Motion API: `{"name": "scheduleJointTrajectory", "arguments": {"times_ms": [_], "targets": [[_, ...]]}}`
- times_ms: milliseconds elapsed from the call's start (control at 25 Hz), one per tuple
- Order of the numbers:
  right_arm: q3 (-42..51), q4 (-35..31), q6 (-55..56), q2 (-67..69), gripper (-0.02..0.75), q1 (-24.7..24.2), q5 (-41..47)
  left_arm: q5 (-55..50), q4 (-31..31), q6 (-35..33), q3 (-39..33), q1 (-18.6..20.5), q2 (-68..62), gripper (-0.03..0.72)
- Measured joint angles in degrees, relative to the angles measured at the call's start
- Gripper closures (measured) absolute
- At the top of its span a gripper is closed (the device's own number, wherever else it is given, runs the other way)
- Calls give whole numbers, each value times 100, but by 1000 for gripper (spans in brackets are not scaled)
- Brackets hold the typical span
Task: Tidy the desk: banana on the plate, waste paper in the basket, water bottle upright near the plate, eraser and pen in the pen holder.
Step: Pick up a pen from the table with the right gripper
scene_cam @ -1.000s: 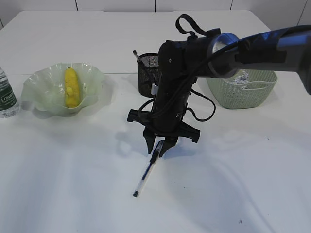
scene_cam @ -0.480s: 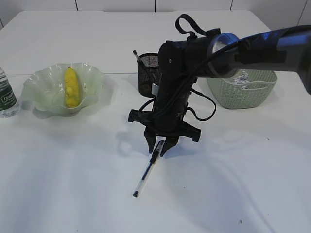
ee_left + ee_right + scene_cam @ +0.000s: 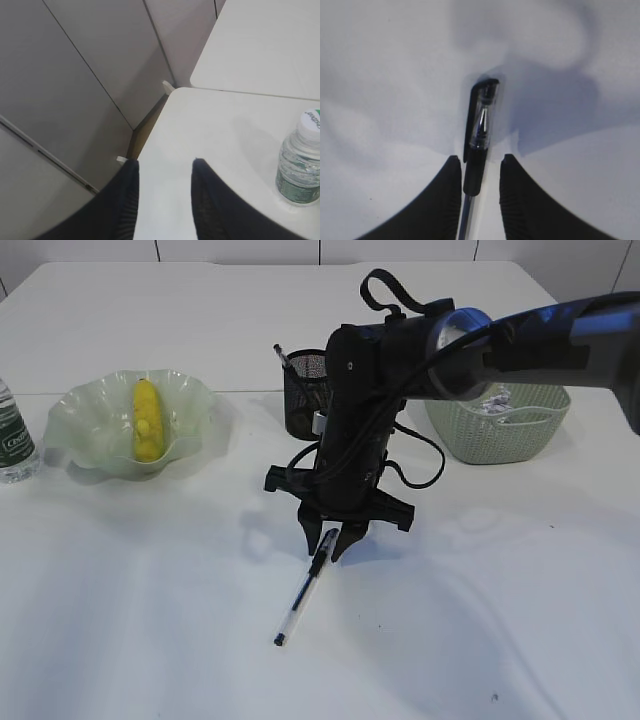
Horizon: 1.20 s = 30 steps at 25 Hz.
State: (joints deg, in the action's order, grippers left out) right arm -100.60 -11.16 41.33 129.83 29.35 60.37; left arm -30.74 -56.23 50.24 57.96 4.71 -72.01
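The pen is lying flat on the white worktop, near the front, with its cap end sitting between the jaws of the right gripper. In the right wrist view the pen is lying in the gap, and the jaws are standing just beside it on each side; they are not pinching it yet, as far as I can tell. To do this well, the jaws should be closing slowly and evenly, so the pen is not rolling away. Gripping near the cap will probably make the long end hang down, so lifting slowly is best.

Farther back, the holder is waiting for the pen. The banana is resting on the plate, and the basket is sitting to the right. The bottle is standing at the far left. The left gripper is holding its jaws open with nothing between them, near the bottle.
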Motion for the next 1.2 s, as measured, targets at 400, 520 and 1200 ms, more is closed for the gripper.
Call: {"name": "scheduleJointTrajectory", "arguments": {"times_ms": [400,520,1200], "targets": [[0,13,13,58,535,0,0,0,0,0,0,0,0,447],[0,2,13,122,535,0,0,0,0,0,0,0,0,447],[0,-17,13,126,535,0,-155,0,0,0,0,0,0,447]]}}
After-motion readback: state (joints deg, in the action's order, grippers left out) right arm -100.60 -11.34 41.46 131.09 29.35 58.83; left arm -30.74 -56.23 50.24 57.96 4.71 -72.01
